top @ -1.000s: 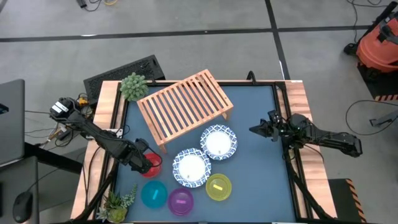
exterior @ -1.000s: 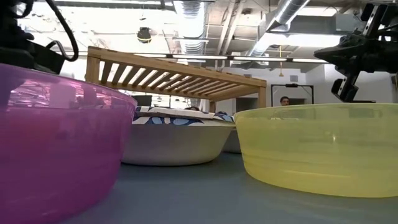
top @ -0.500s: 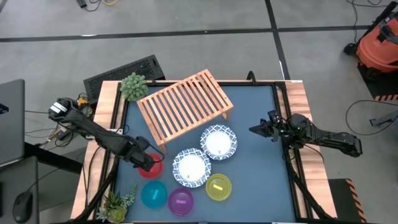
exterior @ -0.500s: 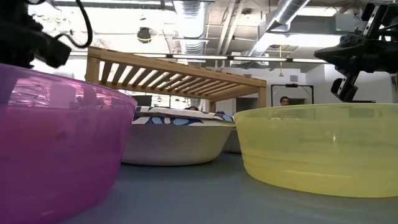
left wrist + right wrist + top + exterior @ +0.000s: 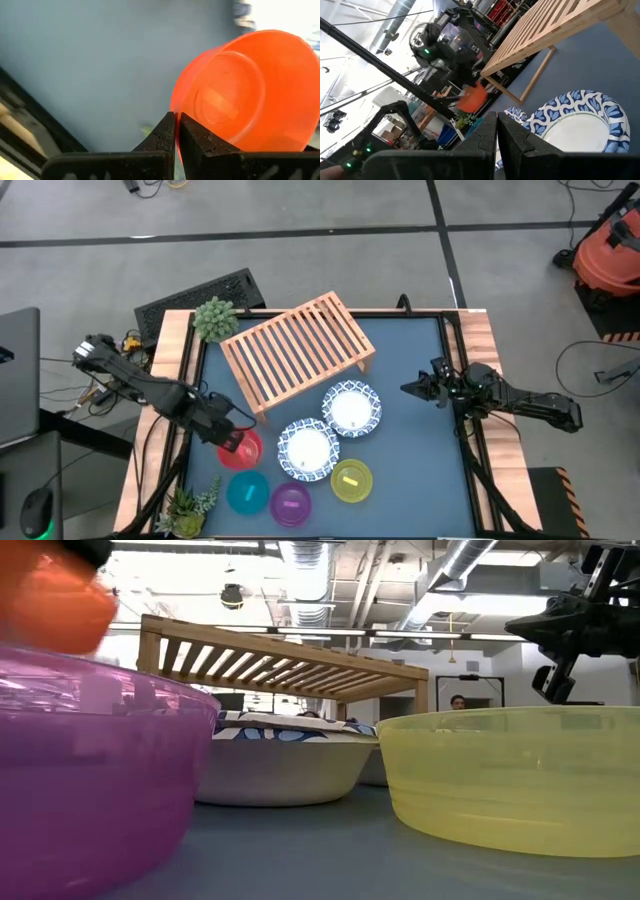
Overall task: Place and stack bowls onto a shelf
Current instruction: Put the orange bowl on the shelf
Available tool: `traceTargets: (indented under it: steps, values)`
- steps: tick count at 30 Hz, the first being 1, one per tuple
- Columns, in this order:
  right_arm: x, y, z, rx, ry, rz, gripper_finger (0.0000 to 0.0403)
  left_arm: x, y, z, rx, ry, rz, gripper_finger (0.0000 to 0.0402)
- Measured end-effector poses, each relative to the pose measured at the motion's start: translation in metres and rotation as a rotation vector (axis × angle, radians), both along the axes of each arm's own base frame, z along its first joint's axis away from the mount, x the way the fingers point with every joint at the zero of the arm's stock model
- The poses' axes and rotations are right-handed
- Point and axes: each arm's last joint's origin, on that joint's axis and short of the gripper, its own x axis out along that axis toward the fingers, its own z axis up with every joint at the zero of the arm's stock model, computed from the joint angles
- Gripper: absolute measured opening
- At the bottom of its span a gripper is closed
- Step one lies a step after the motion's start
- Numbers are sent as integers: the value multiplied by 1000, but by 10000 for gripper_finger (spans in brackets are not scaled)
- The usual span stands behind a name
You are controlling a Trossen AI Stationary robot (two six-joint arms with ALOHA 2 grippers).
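My left gripper (image 5: 228, 436) is shut on the red bowl (image 5: 241, 449), which also shows in the low view as the red bowl (image 5: 52, 598), high at the left. The light-wood slatted shelf (image 5: 297, 355) stands on its legs at the table's far middle. Two white bowls with blue rims (image 5: 351, 408) (image 5: 307, 449) sit on their bases in front of it. The cyan bowl (image 5: 246, 492), purple bowl (image 5: 291, 502) and yellow bowl (image 5: 351, 481) stand along the near edge. My right gripper (image 5: 412, 388) is slightly open and waits at the right side, touching nothing. My left gripper holds the red bowl by its rim (image 5: 176, 107), on the side toward the table's left. The rim is pinched between the two fingers (image 5: 162, 134), one on the bowl's inner side and one outside. The bowl is lifted clear of the table and tilted, its opening toward the wrist.
A small green plant (image 5: 215, 318) stands at the far left corner, and another plant (image 5: 186, 505) at the near left corner. A black slab (image 5: 198, 293) lies beyond the table's far left edge. Raised black rails (image 5: 178, 380) border the blue mat.
My left gripper has risen with the red bowl. In the low view the dark gripper at the upper left has given way to the red bowl, now above the purple bowl's rim. The bowl has come off the table and tipped. The other bowls have stayed put.
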Motion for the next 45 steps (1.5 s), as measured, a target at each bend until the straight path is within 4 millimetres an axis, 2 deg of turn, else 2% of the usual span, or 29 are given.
traceTargets:
  steps: [4, 8, 11, 14, 22, 32, 45]
  values:
    - [0, 0, 0, 2, 0, 0, 42, -5, 4, 45, -45, -178, 44, 0]
    - [0, 0, 0, -12, 0, -1, 42, -11, 18, 86, 69, -417, 205, 0]
    - [0, 0, 0, -23, 0, -1, 42, -15, 33, 107, 196, -533, 340, 0]
    - [0, 0, 0, -23, 1, -14, 42, -17, 49, 116, 285, -533, 406, 0]
    - [0, -1, 0, -15, 2, -19, 42, -17, 89, 117, 322, -393, 418, 0]
    - [0, -1, 0, -16, 1, -19, 42, -18, 121, 106, 348, -214, 432, 0]
    - [0, -1, 0, -23, 2, -19, 42, 11, 151, 84, 342, -19, 292, 0]
